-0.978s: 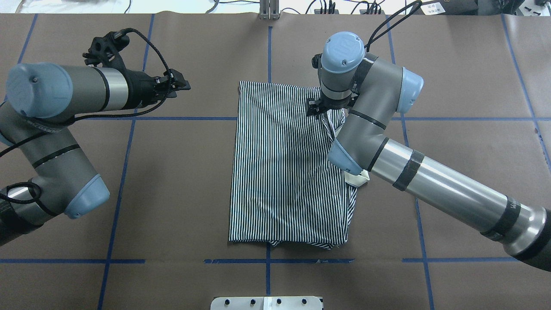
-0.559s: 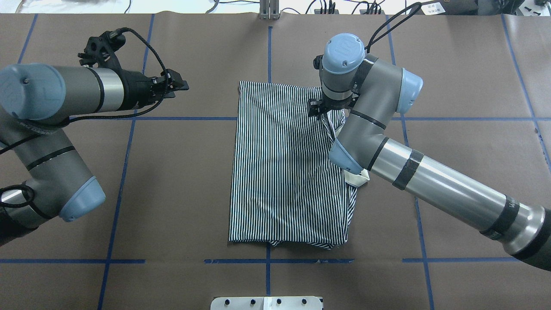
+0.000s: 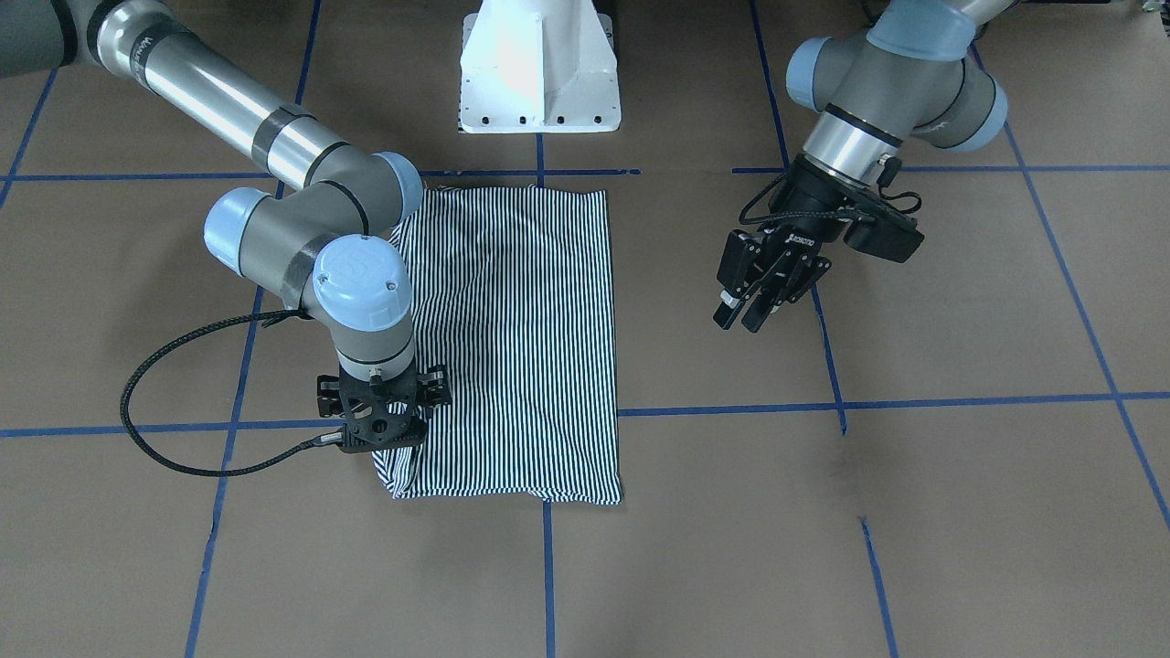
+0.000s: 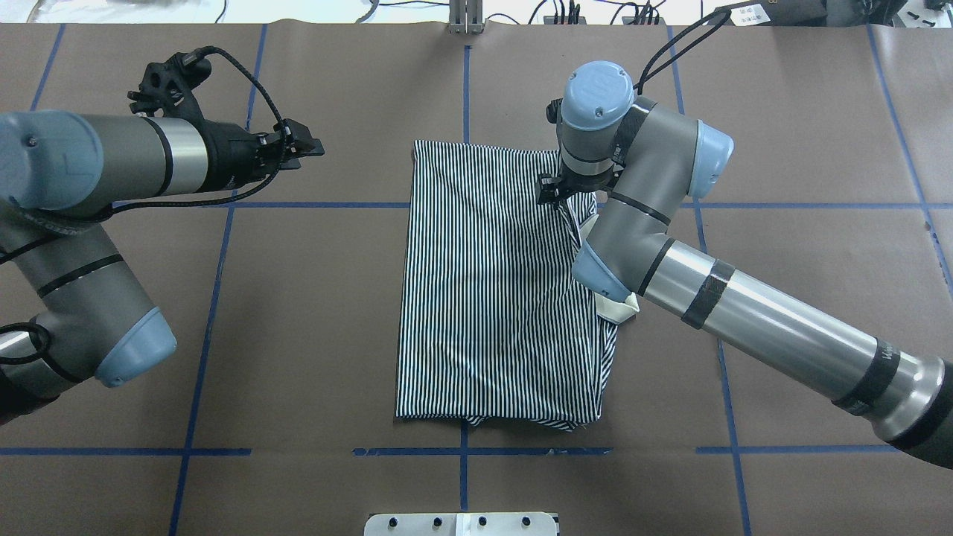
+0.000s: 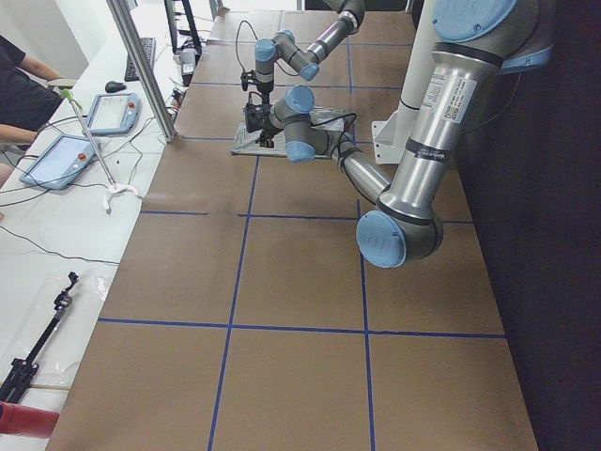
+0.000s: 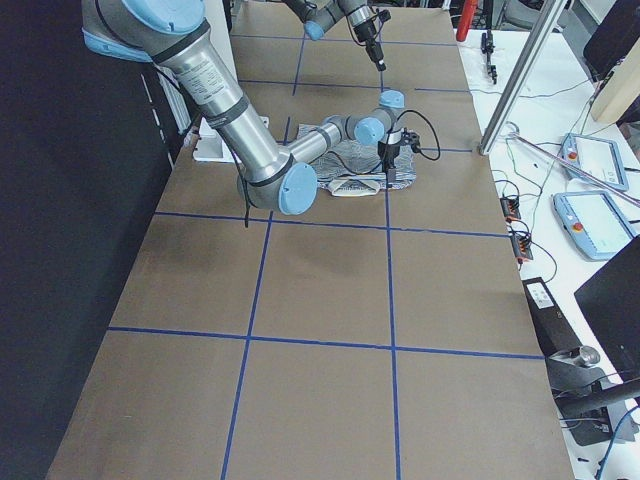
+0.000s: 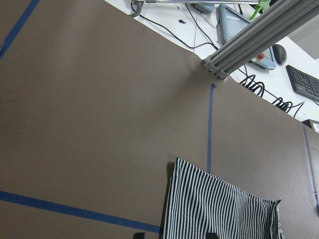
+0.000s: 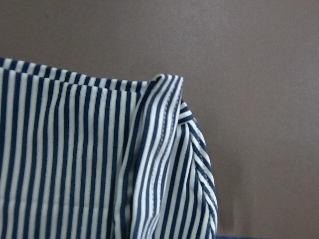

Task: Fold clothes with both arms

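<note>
Two grippers, 1 shirt.

Item 1 – left gripper: fingers apart w/ a moderate gap; both tips show at the bottom edge of its wrist view w/ space btwn. Holds nothing, touches nothing. Hangs over bare table, well apart from the cloth, on robot's left toward the far side. Tips aim toward the shirt's far-left corner.

Item 2 – right gripper: points straight down at the shirt's far-right corner, on or just above the fabric. Fingers are wide apart; tips are hidden under the wrist in ext. views and don't show in its own wrist view, so cannot tell if pinching cloth. Wrist view is a close-up of a turned-over corner w/ stitched hem, brown table beyond.

Item 3 – polo shirt: navy/white stripes, folded to a rough rectangle, flat at table ctr, mostly right of the ctr blue tape line. Long axis runs near-to-far from the robot; stripes run the same way. Far edge straight, near edge slightly uneven. Cream collar pokes out sideways from the right long edge approx. mid-length, partly under the right arm. Which end is the neck: cannot tell.
</note>
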